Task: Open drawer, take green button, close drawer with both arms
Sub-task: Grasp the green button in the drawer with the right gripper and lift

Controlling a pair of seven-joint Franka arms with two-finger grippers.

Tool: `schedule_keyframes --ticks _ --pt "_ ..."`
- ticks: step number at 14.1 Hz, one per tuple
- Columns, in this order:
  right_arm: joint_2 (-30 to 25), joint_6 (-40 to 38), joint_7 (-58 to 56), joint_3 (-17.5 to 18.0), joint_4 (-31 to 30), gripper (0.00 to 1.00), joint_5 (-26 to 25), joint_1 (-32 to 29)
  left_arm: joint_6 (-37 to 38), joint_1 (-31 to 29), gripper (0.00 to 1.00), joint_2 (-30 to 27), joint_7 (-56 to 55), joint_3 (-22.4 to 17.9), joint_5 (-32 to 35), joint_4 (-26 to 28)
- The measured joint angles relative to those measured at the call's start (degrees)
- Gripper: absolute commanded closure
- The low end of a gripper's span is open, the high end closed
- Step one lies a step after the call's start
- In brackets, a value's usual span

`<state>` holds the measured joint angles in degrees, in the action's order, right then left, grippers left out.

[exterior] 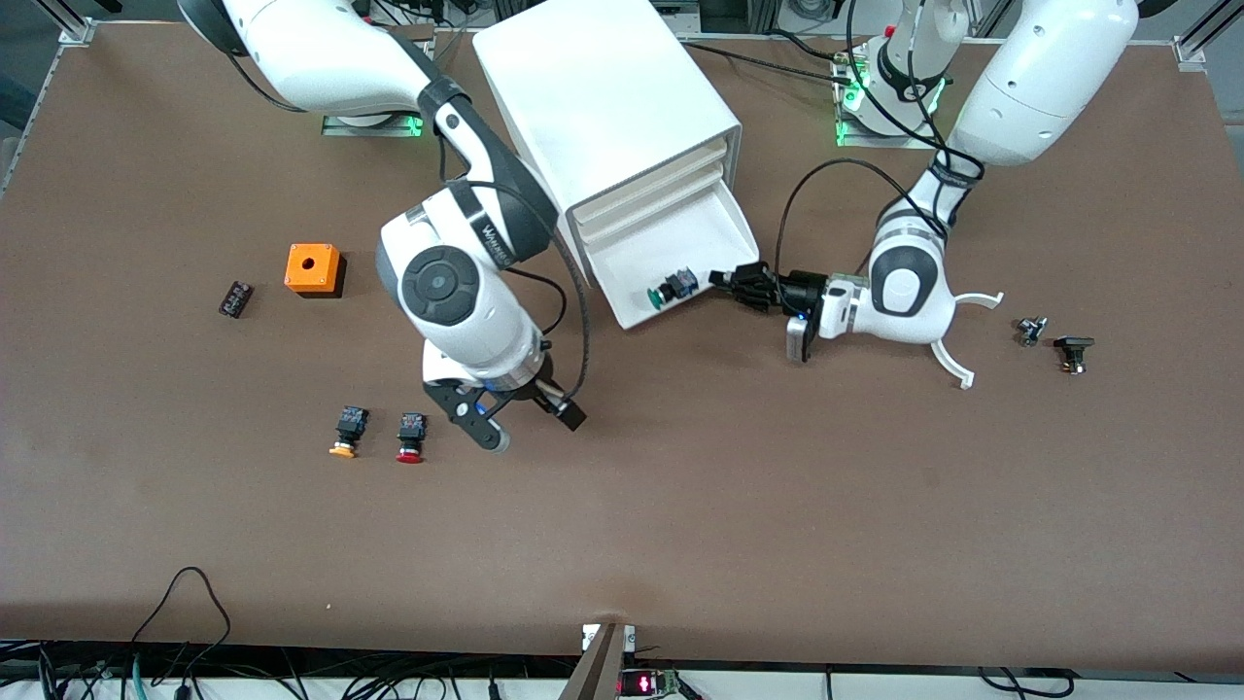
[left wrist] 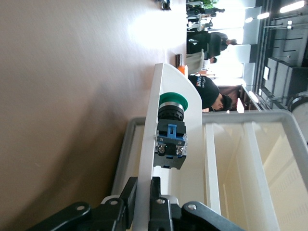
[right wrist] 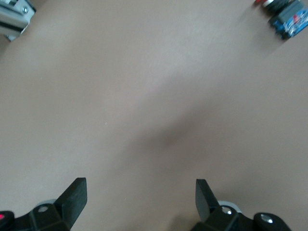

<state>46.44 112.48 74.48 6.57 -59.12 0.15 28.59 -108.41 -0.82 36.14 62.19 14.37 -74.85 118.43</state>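
At centre frame in the front view: drawer [exterior: 671, 238] pulled out of cabinet [exterior: 603, 97], button [exterior: 673, 288] lying on its side inside, tight against the front wall.

Left gripper [exterior: 734, 280]: fingers shut on that front wall at the corner, close to the button body.

Right gripper [exterior: 533, 428]: fingers fully spread, holding nothing, over bare surface lower in the frame, beside red-capped button [exterior: 410, 437] and orange-capped button [exterior: 347, 433].

Button long axis: parallel to the front wall. Green cap pointing away from the left fingers, toward the right arm's end of the surface.

Likely faults:
- Collision of right fingers with left fingers, owing to close spacing at the body end.
- Failed pinch, owing to scant finger room between button and wall.
- Slip off the thin wall, letting the drawer shift.
- Wrong pick from the two nearby decoys.
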Motion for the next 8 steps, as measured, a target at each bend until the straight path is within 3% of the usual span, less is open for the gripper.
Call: schedule_keyframes --ticks 3,4,5,8 --pt "0.78 2.02 4.98 0.24 0.47 0.00 0.01 3.43 0.59 -1.62 1.00 1.96 -1.41 -0.41 3.24 -3.50" --pt "0.97 2.34 6.37 0.25 0.55 0.00 0.01 4.77 0.73 -1.88 0.62 2.38 -1.82 -0.41 3.98 -4.22" --pt "1.11 2.58 7.51 0.25 0.60 0.00 0.01 6.02 0.89 -1.90 0.01 2.64 -2.43 -0.40 4.51 -4.75" --pt "1.79 3.02 10.55 0.35 0.65 0.00 0.01 9.21 0.37 -2.10 0.00 2.70 -4.68 -0.59 5.72 -5.97"
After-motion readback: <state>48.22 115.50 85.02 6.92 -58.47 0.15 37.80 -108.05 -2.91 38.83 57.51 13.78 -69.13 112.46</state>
